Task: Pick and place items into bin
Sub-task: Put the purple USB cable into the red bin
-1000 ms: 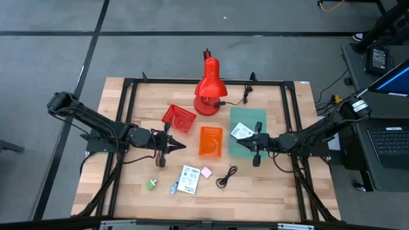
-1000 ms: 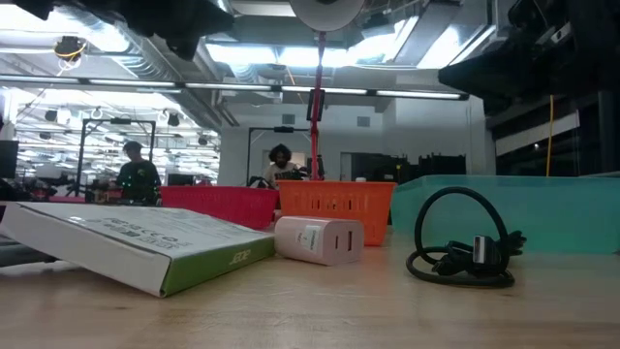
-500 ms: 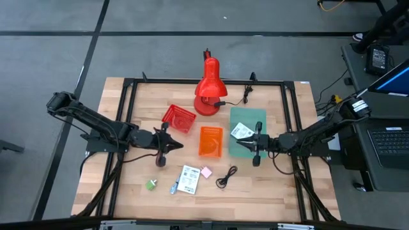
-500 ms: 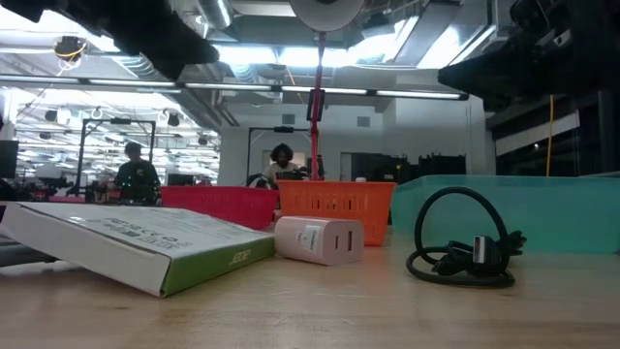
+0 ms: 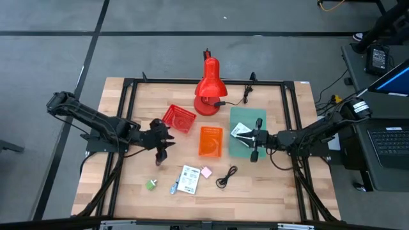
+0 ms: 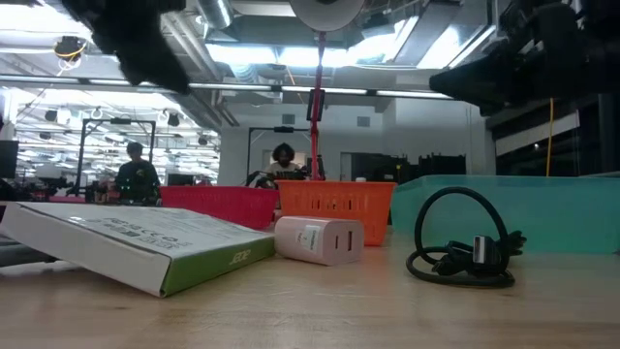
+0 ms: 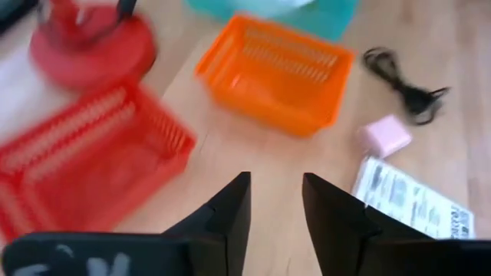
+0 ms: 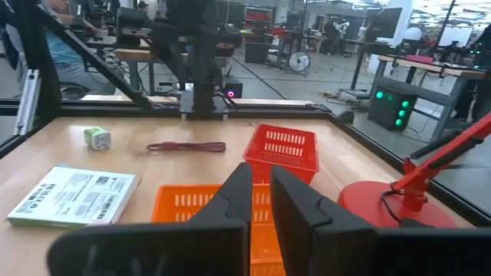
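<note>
Left hand [image 7: 275, 201], smooth dark fingers parted

A red desk lamp [image 5: 208, 89] stands on the wooden table [image 5: 128, 185].

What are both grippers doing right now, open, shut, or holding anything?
Left gripper: fingers open, nothing between them.
Right gripper: fingers slightly apart, nothing held.

Red basket [image 5: 178, 118], orange basket [image 5: 209, 140], teal tray [image 5: 246, 119], blk cable [image 5: 225, 176], pink cube [image 5: 206, 172], green cube [image 5: 151, 184].
</note>
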You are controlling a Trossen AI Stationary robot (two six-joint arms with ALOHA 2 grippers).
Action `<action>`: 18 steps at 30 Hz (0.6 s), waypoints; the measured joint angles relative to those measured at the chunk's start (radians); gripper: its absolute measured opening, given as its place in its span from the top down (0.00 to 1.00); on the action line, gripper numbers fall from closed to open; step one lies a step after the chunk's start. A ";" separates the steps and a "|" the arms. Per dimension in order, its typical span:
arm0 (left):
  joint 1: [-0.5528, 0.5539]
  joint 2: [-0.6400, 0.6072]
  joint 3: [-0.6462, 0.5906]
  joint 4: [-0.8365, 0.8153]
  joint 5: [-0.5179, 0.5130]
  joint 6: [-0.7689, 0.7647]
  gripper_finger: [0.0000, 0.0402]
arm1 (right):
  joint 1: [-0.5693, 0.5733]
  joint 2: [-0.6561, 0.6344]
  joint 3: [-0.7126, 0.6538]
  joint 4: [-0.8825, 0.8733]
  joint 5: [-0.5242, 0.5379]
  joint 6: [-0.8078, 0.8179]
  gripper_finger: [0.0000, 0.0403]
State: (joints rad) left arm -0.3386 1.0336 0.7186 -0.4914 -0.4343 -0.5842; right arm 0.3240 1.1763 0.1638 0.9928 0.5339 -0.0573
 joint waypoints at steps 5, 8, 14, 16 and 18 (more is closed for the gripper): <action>0.000 0.010 0.000 -0.186 0.001 -0.252 0.68 | -0.021 0.000 0.000 -0.001 0.000 -0.002 0.88; 0.000 0.027 0.000 -0.255 0.004 -0.363 0.68 | -0.034 0.000 0.000 -0.008 0.000 -0.003 0.86; 0.000 0.089 0.000 -0.277 0.021 -0.492 0.66 | -0.060 0.000 0.000 -0.031 0.000 -0.003 0.85; 0.000 0.120 0.000 -0.292 0.036 -0.524 0.66 | -0.066 0.000 0.000 -0.033 0.000 -0.003 0.85; 0.000 0.156 0.000 -0.315 0.048 -0.561 0.65 | -0.067 0.000 0.000 -0.039 0.000 -0.001 0.85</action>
State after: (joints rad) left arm -0.3386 1.1897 0.7189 -0.8063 -0.3866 -1.1451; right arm 0.2569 1.1767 0.1638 0.9542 0.5335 -0.0581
